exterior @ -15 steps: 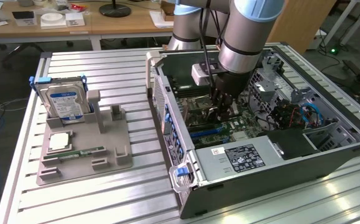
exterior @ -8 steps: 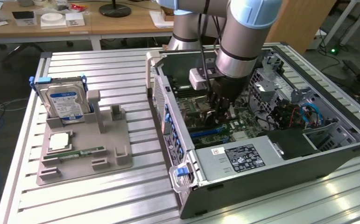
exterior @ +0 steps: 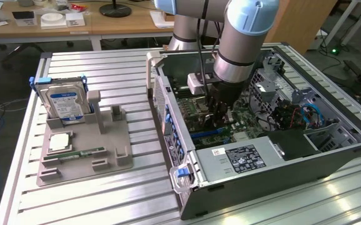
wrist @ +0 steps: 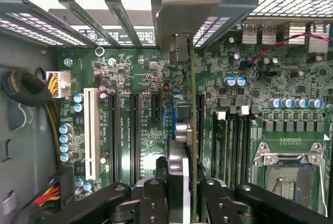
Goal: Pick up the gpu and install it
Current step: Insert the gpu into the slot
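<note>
The gpu (wrist: pixel 183 130) appears edge-on in the wrist view as a thin card standing upright over the motherboard (wrist: pixel 130 99), and its grey metal end bracket (wrist: pixel 179 10) is against the rear slot openings of the case. My gripper (wrist: pixel 179 195) is shut on the card, with a black finger (wrist: pixel 153 200) on each side of it. In the exterior view my gripper (exterior: pixel 221 112) is reaching down inside the open computer case (exterior: pixel 167 108), low over the board's expansion slots. I cannot tell whether the card's edge is in a slot.
To the exterior view's left, a grey holder (exterior: pixel 114 154) carries a blue-labelled hard drive (exterior: pixel 64 101) and a green RAM stick (exterior: pixel 80 153). Inside the case are the power supply (exterior: pixel 243 159), drive bays with cables (exterior: pixel 305 115), a white slot (wrist: pixel 91 130) and the CPU socket (wrist: pixel 286 166).
</note>
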Robot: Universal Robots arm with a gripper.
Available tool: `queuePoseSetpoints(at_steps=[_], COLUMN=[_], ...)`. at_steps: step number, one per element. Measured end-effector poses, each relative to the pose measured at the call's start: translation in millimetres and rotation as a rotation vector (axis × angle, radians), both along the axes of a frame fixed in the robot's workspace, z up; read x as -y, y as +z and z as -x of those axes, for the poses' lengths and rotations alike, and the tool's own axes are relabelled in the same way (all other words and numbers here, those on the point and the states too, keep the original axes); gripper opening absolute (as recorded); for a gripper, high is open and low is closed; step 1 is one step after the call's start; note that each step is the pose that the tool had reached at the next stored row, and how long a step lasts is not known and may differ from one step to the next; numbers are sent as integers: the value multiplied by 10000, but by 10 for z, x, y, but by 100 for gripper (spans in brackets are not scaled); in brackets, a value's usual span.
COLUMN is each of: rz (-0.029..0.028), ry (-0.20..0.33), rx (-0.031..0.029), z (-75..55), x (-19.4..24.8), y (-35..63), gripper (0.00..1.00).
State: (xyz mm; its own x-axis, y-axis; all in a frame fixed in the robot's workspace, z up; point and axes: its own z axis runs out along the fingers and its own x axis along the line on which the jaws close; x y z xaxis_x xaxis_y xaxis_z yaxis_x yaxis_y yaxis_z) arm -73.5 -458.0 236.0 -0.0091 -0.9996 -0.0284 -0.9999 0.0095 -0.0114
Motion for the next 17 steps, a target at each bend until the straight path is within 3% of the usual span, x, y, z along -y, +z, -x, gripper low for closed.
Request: queuePoseSetpoints(at_steps=[17], rz=[2], ry=[2], rx=[-1], z=[56], x=[1], y=[-82], gripper=[28])
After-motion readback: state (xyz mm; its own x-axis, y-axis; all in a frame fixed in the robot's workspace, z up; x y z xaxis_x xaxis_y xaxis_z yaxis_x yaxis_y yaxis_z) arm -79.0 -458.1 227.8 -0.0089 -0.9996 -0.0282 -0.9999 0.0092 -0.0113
